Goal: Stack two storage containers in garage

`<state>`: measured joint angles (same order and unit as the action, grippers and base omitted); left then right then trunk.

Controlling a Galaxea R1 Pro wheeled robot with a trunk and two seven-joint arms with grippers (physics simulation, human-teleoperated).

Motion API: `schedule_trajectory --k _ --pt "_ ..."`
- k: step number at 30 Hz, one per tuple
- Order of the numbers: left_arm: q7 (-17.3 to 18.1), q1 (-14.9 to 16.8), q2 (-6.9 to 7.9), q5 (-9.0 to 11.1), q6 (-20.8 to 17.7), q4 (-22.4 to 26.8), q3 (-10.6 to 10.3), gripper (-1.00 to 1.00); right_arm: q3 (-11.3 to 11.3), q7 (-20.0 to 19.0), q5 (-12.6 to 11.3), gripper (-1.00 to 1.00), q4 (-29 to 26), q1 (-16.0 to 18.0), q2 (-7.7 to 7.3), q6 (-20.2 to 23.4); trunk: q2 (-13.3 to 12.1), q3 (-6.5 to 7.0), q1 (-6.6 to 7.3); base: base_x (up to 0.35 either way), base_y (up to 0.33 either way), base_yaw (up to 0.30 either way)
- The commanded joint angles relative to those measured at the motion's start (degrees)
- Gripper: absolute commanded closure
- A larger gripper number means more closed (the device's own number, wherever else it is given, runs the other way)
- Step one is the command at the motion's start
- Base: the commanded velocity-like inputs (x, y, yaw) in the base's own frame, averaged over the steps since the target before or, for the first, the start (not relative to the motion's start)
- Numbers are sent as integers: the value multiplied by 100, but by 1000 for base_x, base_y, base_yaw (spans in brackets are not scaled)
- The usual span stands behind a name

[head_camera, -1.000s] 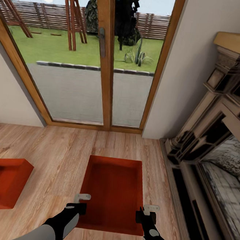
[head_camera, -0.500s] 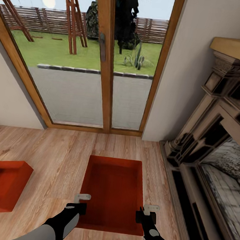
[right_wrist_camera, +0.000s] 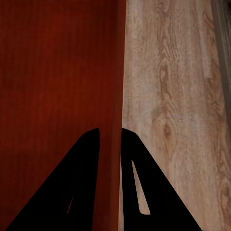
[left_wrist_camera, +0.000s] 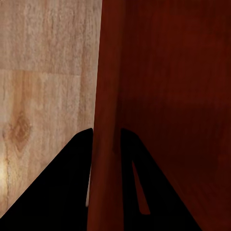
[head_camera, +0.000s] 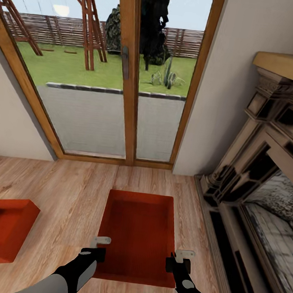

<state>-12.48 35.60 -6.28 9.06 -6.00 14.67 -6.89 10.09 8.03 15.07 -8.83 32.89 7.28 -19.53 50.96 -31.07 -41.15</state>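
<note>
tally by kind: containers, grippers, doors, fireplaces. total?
Red-orange storage containers: 2, one held, one on the wood floor at left
Grippers: 2, left gripper, right gripper
Wood-framed glass doors: 2
Fireplace: 1
Total: 7

Grey-and-black arms [head_camera: 74,271], black grippers [head_camera: 100,240].

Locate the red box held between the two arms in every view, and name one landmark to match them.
Head view: red box at bottom centre, on the wood floor.
Left wrist view: its side wall runs between the end effector's fingers.
Right wrist view: its other side wall, likewise.
Shared landmark: the wood floor.
</note>
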Motion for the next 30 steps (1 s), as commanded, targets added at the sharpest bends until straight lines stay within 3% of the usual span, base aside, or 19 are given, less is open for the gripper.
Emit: schedule_trajectory --k 1,30 --pt "-106 -1 39 7 -42 1 4 100 178 17 67 100 -14 7 2 -25 4 5 -1 0 0 0" --pt "-107 -2 39 4 -42 1 4 100 178 15 67 100 -14 7 2 -25 4 193 -1 0 0 20"
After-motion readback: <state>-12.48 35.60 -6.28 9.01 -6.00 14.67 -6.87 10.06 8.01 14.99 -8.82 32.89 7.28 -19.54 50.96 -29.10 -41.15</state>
